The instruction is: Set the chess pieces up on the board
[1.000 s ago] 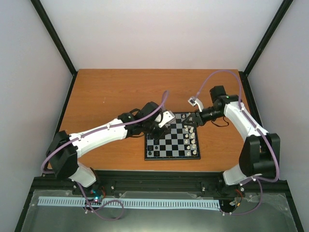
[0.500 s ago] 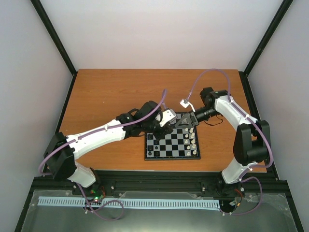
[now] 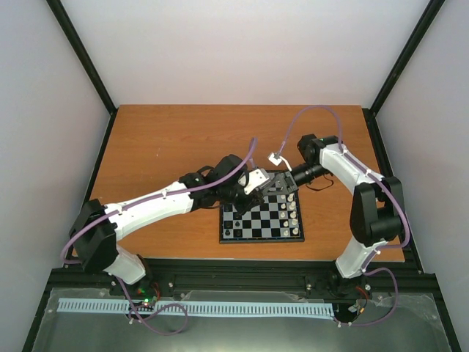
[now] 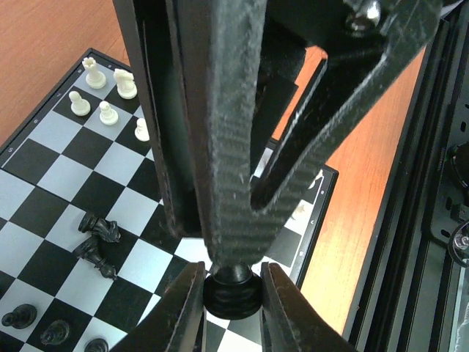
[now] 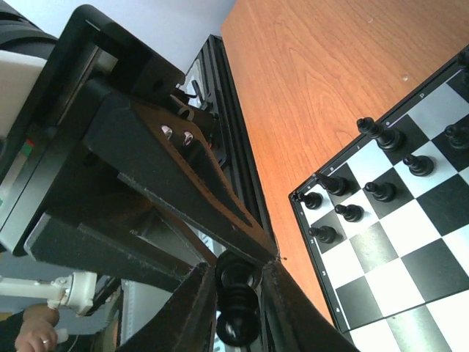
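Mid-handover, I reckon. My left gripper [image 4: 232,308] is pinched on the fat round base of a black piece [image 4: 232,292]. My right gripper [image 5: 238,312] looks clamped on that same piece from the other end, so both pairs of fingers are pressed in on it, nearly tip to tip. All of this hangs over the far part of the board [image 3: 261,240], which sits on the wooden table [image 3: 168,139] close to the front edge. I can't tell which chessman it is from here.

How I'd do it well: don't let either side go until the other pinch is clearly square on the piece. Then ease one gripper open slowly and back it straight out, no twisting, or the thing tips. After that it goes down upright on a free square on black's side. I'd watch the toppled black pieces [image 4: 102,229] lying on the squares below, easy to clip on the way down. The white pieces [image 4: 124,83] standing in their corner are best left alone.
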Controlling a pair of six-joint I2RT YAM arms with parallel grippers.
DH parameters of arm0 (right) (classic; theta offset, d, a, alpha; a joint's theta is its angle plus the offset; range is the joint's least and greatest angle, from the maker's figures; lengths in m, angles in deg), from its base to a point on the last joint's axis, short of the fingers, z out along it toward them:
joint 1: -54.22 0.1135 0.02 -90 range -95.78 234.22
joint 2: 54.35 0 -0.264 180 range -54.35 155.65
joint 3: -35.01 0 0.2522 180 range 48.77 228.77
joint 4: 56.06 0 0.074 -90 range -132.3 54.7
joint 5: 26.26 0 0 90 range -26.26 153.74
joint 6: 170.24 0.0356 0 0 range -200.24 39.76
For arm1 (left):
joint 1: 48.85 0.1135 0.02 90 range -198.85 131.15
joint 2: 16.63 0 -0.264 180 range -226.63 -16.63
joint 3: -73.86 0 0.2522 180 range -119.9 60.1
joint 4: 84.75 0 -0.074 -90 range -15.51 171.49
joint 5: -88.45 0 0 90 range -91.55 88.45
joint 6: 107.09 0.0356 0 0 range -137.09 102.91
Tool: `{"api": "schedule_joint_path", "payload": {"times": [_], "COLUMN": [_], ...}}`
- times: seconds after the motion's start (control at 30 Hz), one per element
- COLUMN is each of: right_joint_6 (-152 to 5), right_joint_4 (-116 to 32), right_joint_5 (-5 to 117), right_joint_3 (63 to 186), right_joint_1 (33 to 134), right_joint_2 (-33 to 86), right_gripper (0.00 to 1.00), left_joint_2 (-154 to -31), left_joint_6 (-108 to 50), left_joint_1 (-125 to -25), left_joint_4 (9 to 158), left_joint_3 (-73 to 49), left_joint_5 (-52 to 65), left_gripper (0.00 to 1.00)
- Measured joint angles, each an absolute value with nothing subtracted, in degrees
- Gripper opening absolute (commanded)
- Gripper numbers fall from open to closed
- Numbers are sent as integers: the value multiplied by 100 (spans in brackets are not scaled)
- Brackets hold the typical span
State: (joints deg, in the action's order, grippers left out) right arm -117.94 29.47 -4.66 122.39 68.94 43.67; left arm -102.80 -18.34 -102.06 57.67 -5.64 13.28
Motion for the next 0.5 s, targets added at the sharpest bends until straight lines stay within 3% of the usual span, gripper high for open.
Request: {"api": "schedule_joint_path", "payload": {"times": [0.1,0.17,0.23,0.27,0.3,0.33,0.5], "right_joint_6": [-11846,-11870,-11870,-11855,-11831,-11789,-11453], "right_joint_4": [3008,3019,3015,3008,2976,2923,2388], "right_joint_5": [-488,-490,-486,-479,-453,-427,-86], "right_joint_3": [12255,12255,12255,12255,12255,12252,12043], "right_joint_1": [6951,6959,6959,6959,6959,6959,6961], "right_joint_2": [4420,4428,4428,4428,4426,4417,4129], "right_gripper": [9,7,6,5,5,5,4], "left_joint_2": [-10284,-10289,-10293,-10300,-10306,-10315,-10317], "left_joint_6": [-1834,-1836,-1867,-1874,-1904,-1906,-1939], "left_joint_1": [-10208,-10213,-10219,-10223,-10226,-10228,-10228], "left_joint_4": [5761,5759,5752,5750,5737,5719,5223], "left_joint_3": [-564,-566,-575,-586,-605,-632,-1095], "left_joint_5": [1328,1310,1245,1184,1125,1042,517], "left_gripper": [19,31,48,61,91,99,100]}}
